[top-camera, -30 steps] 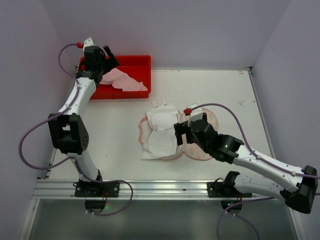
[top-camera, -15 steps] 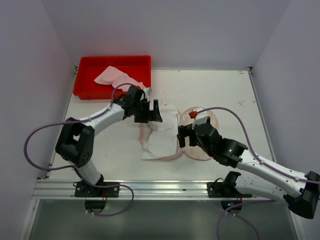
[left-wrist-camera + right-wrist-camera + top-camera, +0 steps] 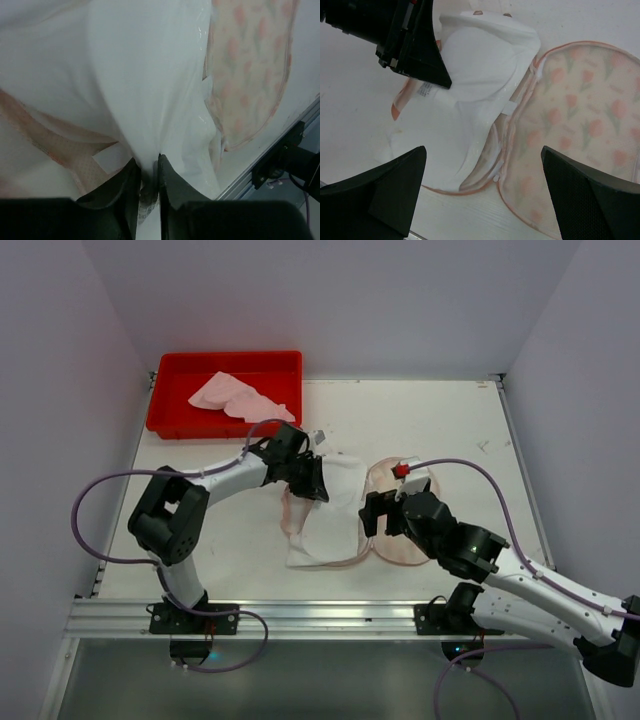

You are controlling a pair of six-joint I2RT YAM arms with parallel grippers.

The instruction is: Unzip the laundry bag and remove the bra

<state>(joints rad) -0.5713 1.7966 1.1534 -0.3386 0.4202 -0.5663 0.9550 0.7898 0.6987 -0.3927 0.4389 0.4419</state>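
The laundry bag (image 3: 405, 552) is a peach mesh shell with a tulip print and pink trim. It lies unzipped and spread open at the table's middle, its right half (image 3: 580, 115) bare. A white zip pull (image 3: 496, 177) sits at the seam. The bra (image 3: 325, 530), white and padded, rests on the bag's left half (image 3: 480, 75). My left gripper (image 3: 318, 480) is shut on a fold at the bra's middle, beside its label. My right gripper (image 3: 383, 515) hovers open above the seam (image 3: 482, 200), touching nothing.
A red tray (image 3: 230, 358) stands at the back left with a pale pink and white soft piece (image 3: 235, 398) in it. An aluminium rail (image 3: 300, 615) runs along the near table edge. Walls close off the left, back and right sides.
My left arm swung from the red tray to the middle and shut on the bra's middle, bunching the fabric. My right gripper drifted slightly right and stayed open.
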